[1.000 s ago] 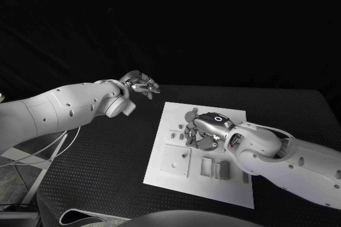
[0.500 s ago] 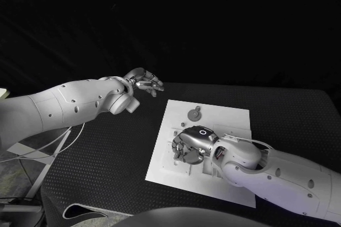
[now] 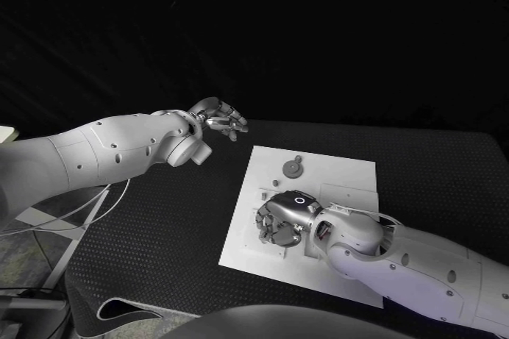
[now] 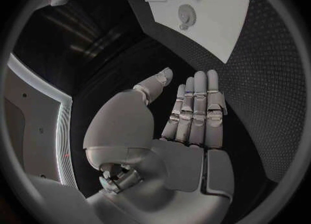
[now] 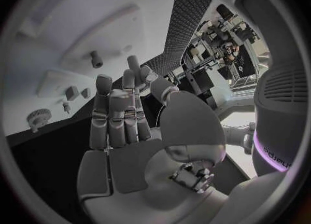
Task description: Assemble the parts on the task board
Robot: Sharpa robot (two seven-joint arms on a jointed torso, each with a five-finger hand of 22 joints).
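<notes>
Hovering silver hand, flat white task board

We see a black table with a dotted, textured top, its far edge meeting plain darkness behind. Past its left edge lies a mottled grey floor, crossed by pale cables. In the right wrist view, a brightly lit room holds cluttered dark racks and equipment beyond the table.
</notes>
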